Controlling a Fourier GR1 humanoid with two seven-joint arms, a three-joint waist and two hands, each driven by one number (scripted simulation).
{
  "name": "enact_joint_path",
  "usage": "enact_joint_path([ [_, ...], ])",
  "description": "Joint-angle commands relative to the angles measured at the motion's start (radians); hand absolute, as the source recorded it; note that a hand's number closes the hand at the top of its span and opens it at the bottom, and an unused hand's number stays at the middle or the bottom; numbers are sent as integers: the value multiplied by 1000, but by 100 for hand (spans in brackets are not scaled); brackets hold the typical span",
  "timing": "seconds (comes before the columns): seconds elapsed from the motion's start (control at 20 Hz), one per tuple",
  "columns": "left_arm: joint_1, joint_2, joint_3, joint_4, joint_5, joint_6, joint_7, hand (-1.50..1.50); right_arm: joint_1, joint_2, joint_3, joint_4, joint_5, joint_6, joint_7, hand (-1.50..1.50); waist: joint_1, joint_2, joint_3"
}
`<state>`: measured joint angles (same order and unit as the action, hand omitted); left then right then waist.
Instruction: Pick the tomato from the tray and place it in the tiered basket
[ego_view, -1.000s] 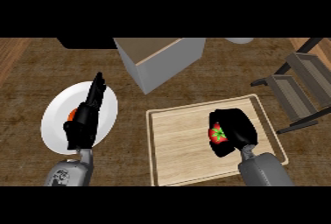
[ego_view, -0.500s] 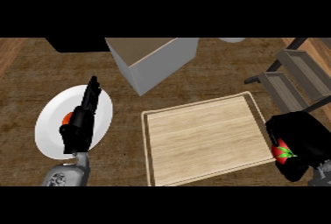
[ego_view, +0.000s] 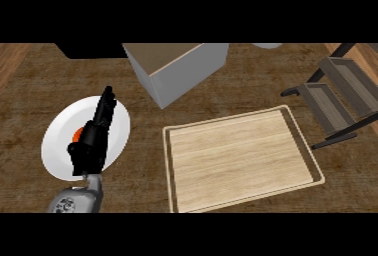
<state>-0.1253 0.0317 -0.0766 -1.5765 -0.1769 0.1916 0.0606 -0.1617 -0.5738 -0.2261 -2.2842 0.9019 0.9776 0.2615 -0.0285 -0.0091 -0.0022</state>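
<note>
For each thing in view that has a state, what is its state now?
Light wooden tray: holds nothing, flat on the counter.
White round plate: on the counter, under the left hand.
Left hand: open, fingers straight.
Dark tiered basket: visible shelves hold nothing.
Right hand: not in view.
Tomato: not in view.

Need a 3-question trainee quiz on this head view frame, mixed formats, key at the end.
1. True or false: the wooden tray has a tomato lying on it.
2. Multiple choice: the left robot hand shows over which thing? A) the white plate B) the tiered basket C) the grey box
3. Fill in: the tiered basket stands at the view's ____ edge.

Key
1. False. The tray's surface shows bare wood, and neither the tomato nor the right robot hand shows in the view.
2. A. Its fingers are straight, pointing up the view over the plate.
3. Right.
</note>
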Motion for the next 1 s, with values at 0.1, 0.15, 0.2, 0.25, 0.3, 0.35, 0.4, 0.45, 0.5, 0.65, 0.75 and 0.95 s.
enact_joint_path([
  [0.1, -3, -30, -42, -3, -29, 20, 14, 0, -275, -58, -303, -23, -216, 242, 66, 150, 12, -2, -1],
  [0.15, 21, 1, 2, -5, 0, 2, -13, 0, -306, -55, -354, -8, -239, 253, 81, 150, 14, -2, -1],
  [0.2, 31, -30, -49, -12, -22, 24, -7, 0, -370, -68, -377, 27, -273, 292, 103, 150, 14, -3, -2],
  [0.25, -30, 35, 43, 8, 37, -34, 10, 0, -363, -85, -439, 44, -308, 310, 93, 150, 6, -1, -1],
  [0.3, 11, 0, 3, 11, 10, -7, -14, 0, -452, -111, -432, 71, -333, 362, 138, 150, 9, -5, -4],
  [0.35, 5, -2, -1, 20, 6, -9, -9, 0, -502, -128, -429, 118, -351, 382, 164, 150, 17, -1, -3],
  [0.4, 18, -22, -28, -18, -14, 11, 12, 0, -516, -176, -501, 151, -388, 396, 135, 150, 9, -5, -2],
  [0.45, 3, 5, 9, 27, 28, -28, -23, 0, -586, -222, -459, 207, -374, 404, 176, 150, 17, -2, -4],
  [0.5, 39, 2, -16, -18, 10, -23, -10, 0, -621, -214, -469, 220, -401, 431, 210, 150, 21, -4, -3],
  [0.65, -19, -26, -11, 59, -16, 17, -38, 0, -745, -216, -451, 375, -434, 405, 267, 150, 19, 1, -4],
  [0.75, -18, -17, -25, -10, -2, -11, 32, 0, -799, -149, -451, 446, -438, 377, 342, 150, 29, -3, -3],
  [0.95, -5, 5, 6, 17, 21, -29, -15, 0, -984, -160, -409, 592, -460, 363, 465, 150, 31, 1, -2],
])
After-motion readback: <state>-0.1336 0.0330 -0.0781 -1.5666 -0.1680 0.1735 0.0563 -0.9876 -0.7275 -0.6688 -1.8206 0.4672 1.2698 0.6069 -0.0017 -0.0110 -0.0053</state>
